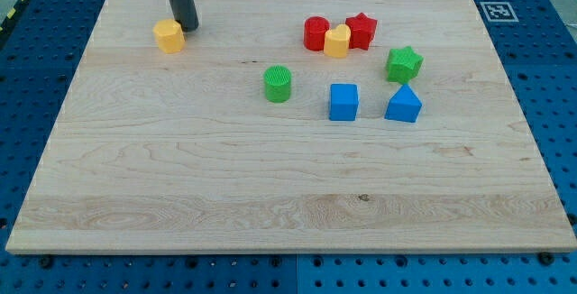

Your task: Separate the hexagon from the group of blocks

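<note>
An orange-yellow hexagon block [169, 36] lies alone near the view's top left of the wooden board [180, 177]. My tip [187, 27] rests just to the hexagon's right, touching or almost touching it. The other blocks sit toward the view's top right: a red round block [315, 33], a yellow block [337, 41] and a red star [361, 30] pressed together in a row, a green star [405, 63], a green cylinder [279, 84], a blue cube [343, 101] and a blue triangular block [403, 105].
The board lies on a blue perforated table [550, 78]. A black-and-white marker tag [497, 10] sits off the board's top right corner. The board's top edge runs close behind the hexagon.
</note>
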